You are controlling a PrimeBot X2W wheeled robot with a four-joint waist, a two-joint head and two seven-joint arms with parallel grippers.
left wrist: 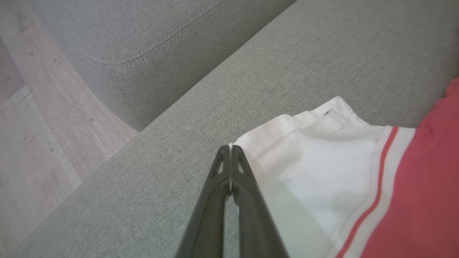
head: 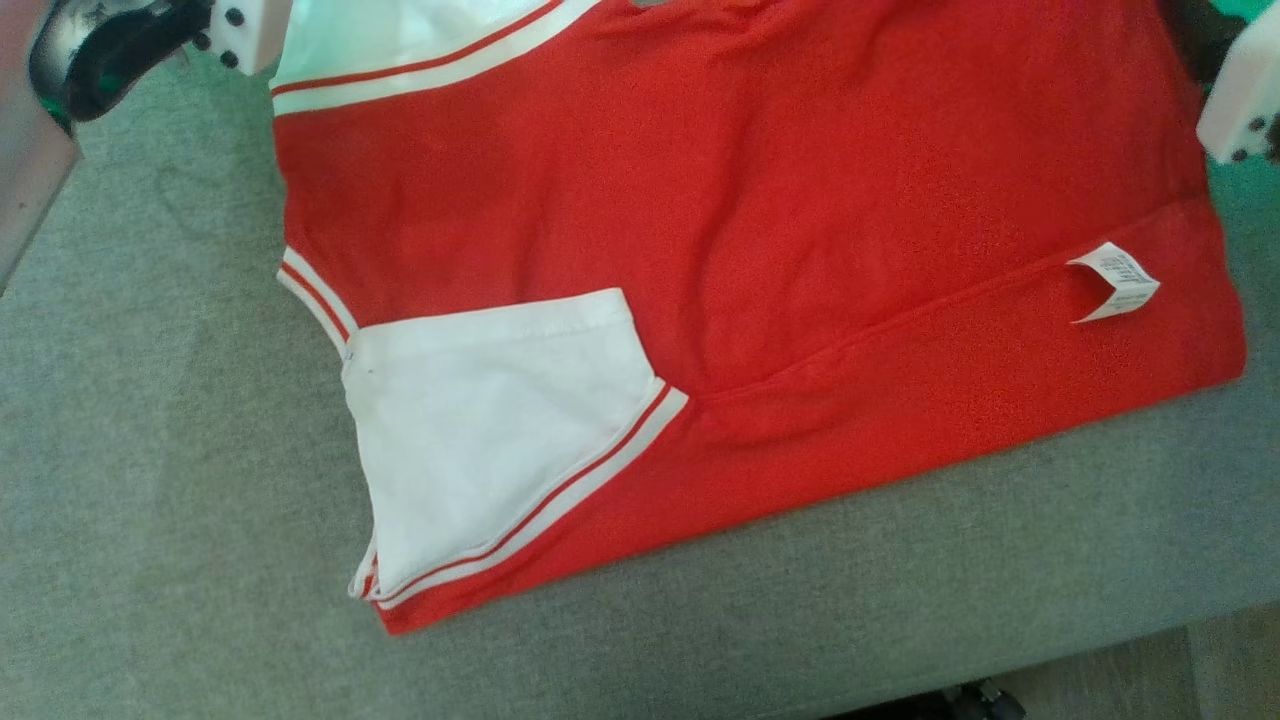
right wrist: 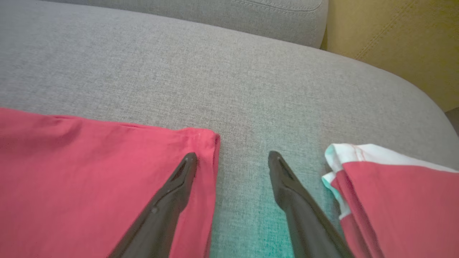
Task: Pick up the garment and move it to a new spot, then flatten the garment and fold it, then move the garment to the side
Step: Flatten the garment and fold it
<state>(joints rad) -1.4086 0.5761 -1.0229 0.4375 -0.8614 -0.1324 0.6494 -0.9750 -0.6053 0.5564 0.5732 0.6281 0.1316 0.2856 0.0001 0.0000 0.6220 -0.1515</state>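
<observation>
The garment (head: 760, 230) is a red shirt with white, red-striped sleeves, spread on a grey sofa cushion (head: 150, 450). One white sleeve (head: 480, 440) lies folded over its near left part. In the left wrist view my left gripper (left wrist: 230, 147) is shut at the hem corner of the other white sleeve (left wrist: 322, 168), with a sliver of white cloth between its fingers. My right gripper (right wrist: 232, 156) is open just above the cushion. Its left fingertip (right wrist: 188, 161) is over a red hem corner (right wrist: 204, 139), and its right one is over bare cushion. Another red and white fold (right wrist: 394, 200) lies to its right.
A white care label (head: 1115, 282) sticks up from the shirt's right side. The cushion's front edge (head: 1100, 640) runs along the lower right, with floor beyond. Wooden floor (left wrist: 43, 118) and a second sofa cushion (left wrist: 143, 53) lie past the left gripper. A yellow surface (right wrist: 401, 39) stands behind the sofa.
</observation>
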